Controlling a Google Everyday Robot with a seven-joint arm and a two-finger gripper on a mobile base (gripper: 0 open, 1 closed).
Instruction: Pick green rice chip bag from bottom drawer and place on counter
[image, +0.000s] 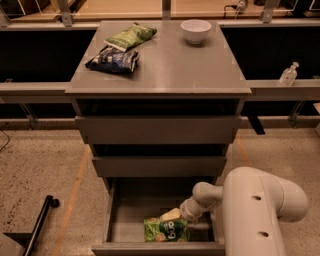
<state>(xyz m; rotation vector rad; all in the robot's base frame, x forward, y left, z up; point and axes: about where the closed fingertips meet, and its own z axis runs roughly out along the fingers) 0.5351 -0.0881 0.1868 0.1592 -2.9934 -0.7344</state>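
One step of three looked underway: the reach was made, the lift and the placing were left.
Down in the open bottom drawer (127, 212), the gripper (172, 216) sat at the upper edge of the green rice chip bag (167, 231), touching it or just above it; whether it had closed on the bag could not be told. The bag lay flat on the drawer floor near the front wall, not lifted. Up on the desk (170, 67) were a paler green bag (131, 36), a dark blue bag (114, 59) and a white bowl (195, 30). By my reading, the grasp, the lift out and the set-down on the desk were all yet to do.
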